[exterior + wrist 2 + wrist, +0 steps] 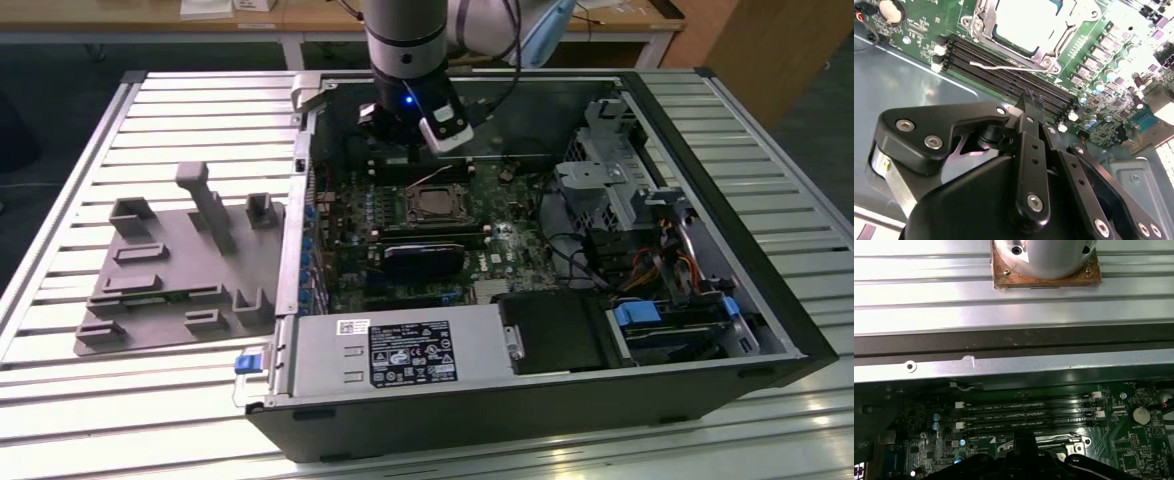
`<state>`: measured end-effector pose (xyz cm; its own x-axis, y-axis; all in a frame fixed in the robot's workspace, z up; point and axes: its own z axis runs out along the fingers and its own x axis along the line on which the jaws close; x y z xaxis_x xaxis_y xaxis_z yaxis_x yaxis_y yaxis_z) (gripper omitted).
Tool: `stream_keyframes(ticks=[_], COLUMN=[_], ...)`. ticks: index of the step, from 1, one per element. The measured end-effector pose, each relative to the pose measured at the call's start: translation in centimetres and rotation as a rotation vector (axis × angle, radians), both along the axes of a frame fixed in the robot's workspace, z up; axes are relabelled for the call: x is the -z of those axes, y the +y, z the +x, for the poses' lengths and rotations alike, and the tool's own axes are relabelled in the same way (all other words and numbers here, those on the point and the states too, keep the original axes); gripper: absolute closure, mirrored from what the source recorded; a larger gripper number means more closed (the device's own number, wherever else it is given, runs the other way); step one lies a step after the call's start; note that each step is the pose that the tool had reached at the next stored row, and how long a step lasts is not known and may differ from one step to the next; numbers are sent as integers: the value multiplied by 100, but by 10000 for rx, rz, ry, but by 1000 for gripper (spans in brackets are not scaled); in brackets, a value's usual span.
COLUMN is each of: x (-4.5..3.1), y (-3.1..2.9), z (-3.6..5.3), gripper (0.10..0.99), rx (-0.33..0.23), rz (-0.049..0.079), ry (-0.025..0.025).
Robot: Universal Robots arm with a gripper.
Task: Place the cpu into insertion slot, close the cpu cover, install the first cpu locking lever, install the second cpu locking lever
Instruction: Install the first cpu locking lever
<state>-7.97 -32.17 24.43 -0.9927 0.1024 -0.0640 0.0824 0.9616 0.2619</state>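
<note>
Claw (1030, 100) first: its fingers meet with nothing seen between them, and the tips hang just over the long black memory slots (974, 56) in the second wrist view. Across those slots lies a thin pale locking lever (1004, 66), and by its look it is not latched. Just past it the cpu cover (981, 22) lies flat as a frame around the cpu (1026, 25), whose dull silver top fills the window, so the chip appears seated in the insertion slot (412, 205).

The step in hand looks like the first lever. To do it well, bring the joined tips squarely onto the rod, press it steadily, and stay off the memory slots and the small parts beside them.

Farther out, the open computer case (534, 400) rests on the slatted table (134, 400).
</note>
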Motion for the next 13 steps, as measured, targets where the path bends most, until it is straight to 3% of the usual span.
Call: stream_keyframes(ticks=[1,4,13], x=[0,7,25], y=[0,0,0], z=[-3,-23,-68], gripper=[984,984,984], rx=[-2,0,1], rz=[-9,-56,-177], ry=[-75,-432,-1609])
